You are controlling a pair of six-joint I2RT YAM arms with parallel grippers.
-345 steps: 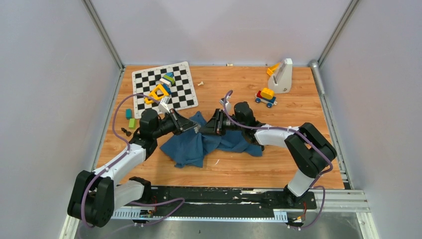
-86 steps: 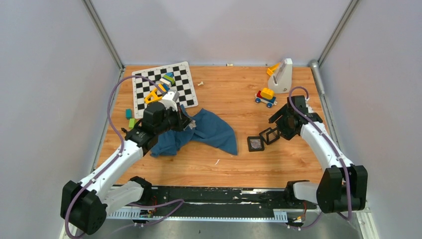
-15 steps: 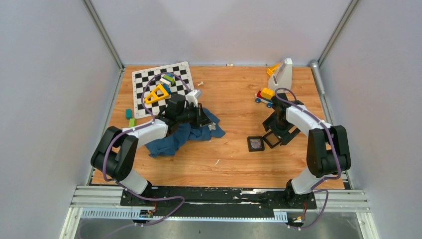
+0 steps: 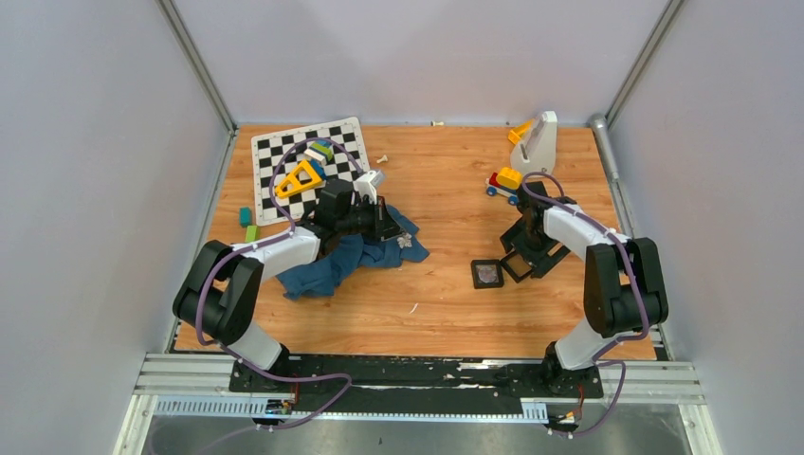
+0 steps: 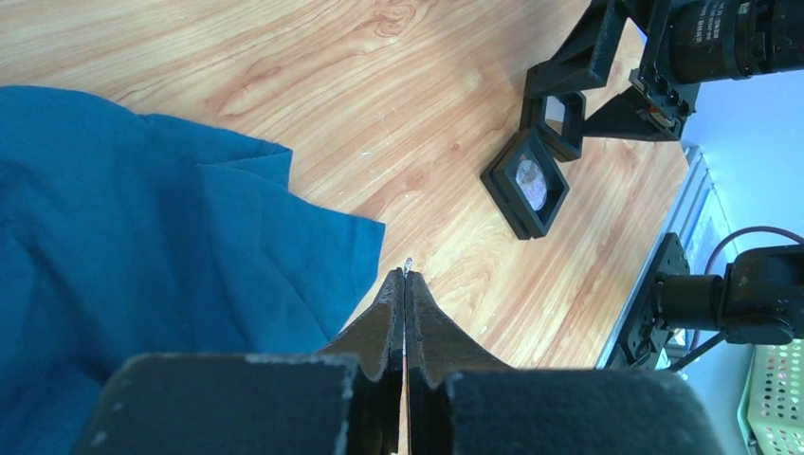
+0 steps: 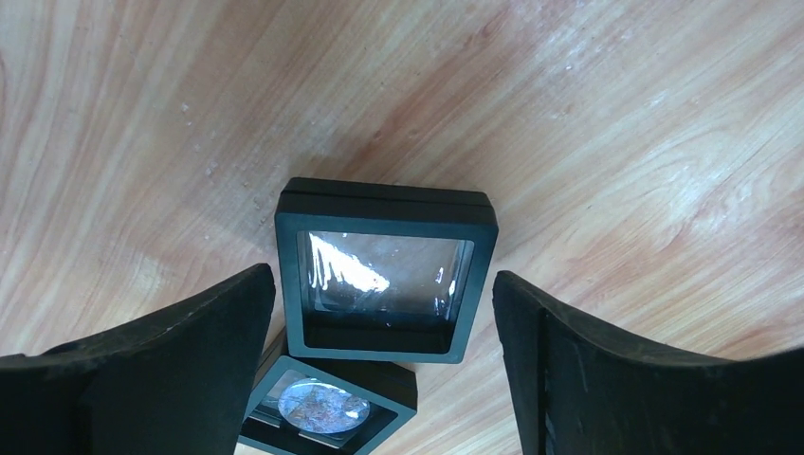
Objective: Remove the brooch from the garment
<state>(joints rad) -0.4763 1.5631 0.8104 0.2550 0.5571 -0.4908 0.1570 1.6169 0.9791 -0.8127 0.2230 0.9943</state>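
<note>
The dark teal garment (image 4: 332, 270) lies bunched left of centre and fills the left of the left wrist view (image 5: 142, 237). My left gripper (image 4: 392, 233) (image 5: 406, 277) hovers over the garment's right edge with its jaws pressed together. A tiny silvery bit of the brooch (image 5: 408, 263) sticks out between the tips. From above, the brooch (image 4: 406, 242) shows as a pale speck just past them. My right gripper (image 4: 524, 258) (image 6: 382, 280) is open, its fingers either side of a black square box (image 6: 384, 275) without touching it.
A second black box (image 4: 487, 274) (image 6: 322, 408) holding a pale disc lies beside the first. The chequered board (image 4: 284, 156) with coloured blocks (image 4: 303, 175) is at the back left. A toy car (image 4: 507, 182) and white stand (image 4: 536, 142) are at the back right. Small green blocks (image 4: 248, 226) sit at the left.
The right arm has moved a long way to the boxes and its jaws have opened wider. The left arm, brooch and garment have also moved.
</note>
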